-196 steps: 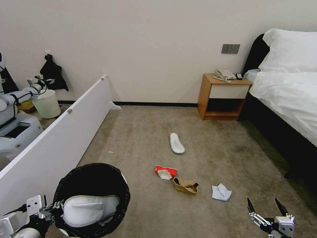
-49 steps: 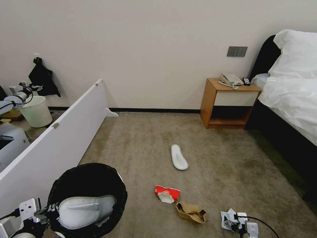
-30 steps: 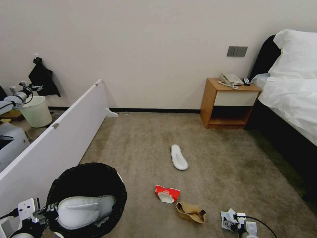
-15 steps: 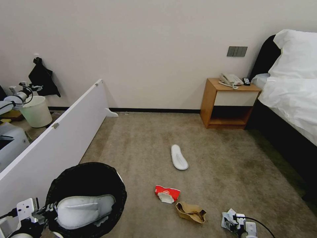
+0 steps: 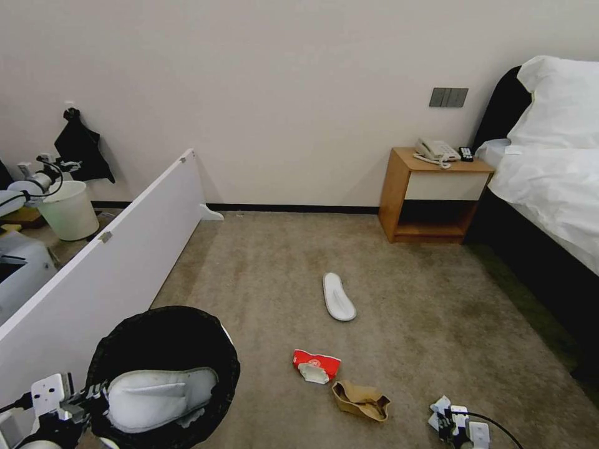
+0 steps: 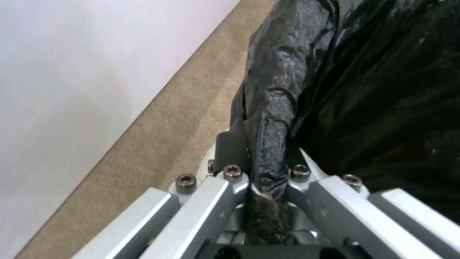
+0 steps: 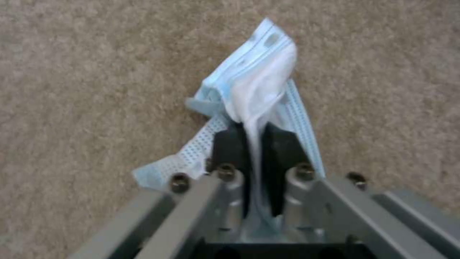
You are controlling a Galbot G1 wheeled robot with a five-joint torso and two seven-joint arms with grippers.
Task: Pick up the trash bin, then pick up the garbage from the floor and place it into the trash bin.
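My left gripper (image 6: 268,172) is pinching the trash bin (image 5: 163,330) rim, a white slipper (image 5: 156,398) inside; my right gripper (image 7: 254,158) is clamping a crumpled face mask (image 7: 261,77).

Open carpet (image 5: 405,293) between white partition (image 5: 106,274) and bed (image 5: 549,206)

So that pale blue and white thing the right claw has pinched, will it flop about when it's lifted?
Probably. The blue-white face mask looks thin and crumpled, folding where the right claw pinches it, so it should hang limp. It seems very light for its size. Loose perforated edges trail on the carpet and may drag or flutter.
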